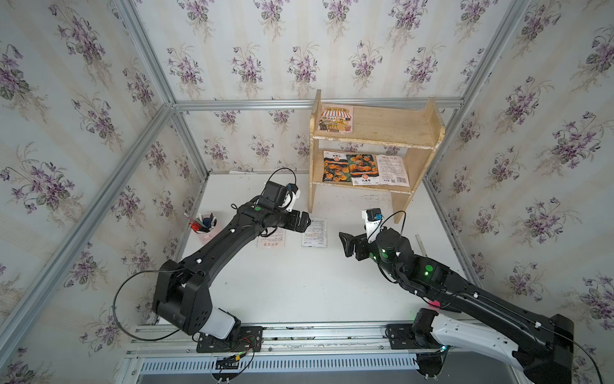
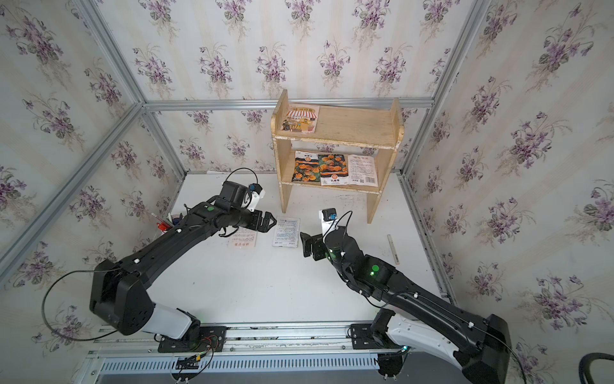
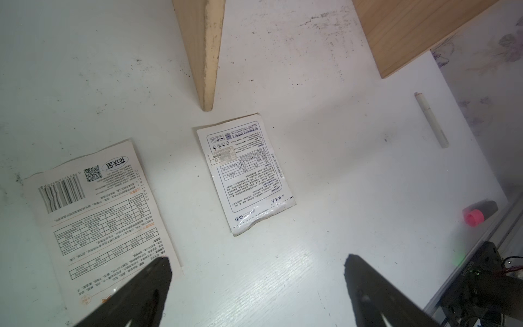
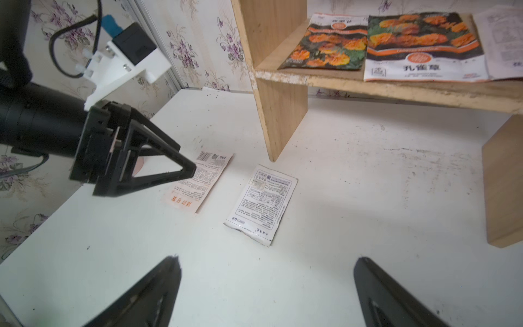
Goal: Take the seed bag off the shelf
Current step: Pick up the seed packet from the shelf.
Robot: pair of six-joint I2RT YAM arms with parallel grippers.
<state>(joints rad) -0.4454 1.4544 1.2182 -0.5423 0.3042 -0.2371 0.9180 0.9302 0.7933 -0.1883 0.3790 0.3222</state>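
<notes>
The left claw (image 1: 303, 222) was held spread wide and empty, just in front of the left side panel of the small two-tier shelf of pale unfinished wood (image 1: 392, 128). The right claw (image 1: 345, 244) was likewise parted, with nothing gripped, further out in front of the shelf. Between the two, a small white seed bag with blue print (image 1: 314, 232) was laid flat on the white worktop (image 1: 299, 286) near the foot of that panel, with a larger white seed bag with a barcode (image 3: 102, 215) just beside it. On the shelf's upper board a shop-front seed bag (image 1: 335, 119) was seen at the left end. On the lower board a dark seed bag with orange flowers (image 1: 337, 166), a second orange-flowered seed bag (image 1: 363, 169) and a white printed seed bag (image 1: 393, 170) were laid side by side.
</notes>
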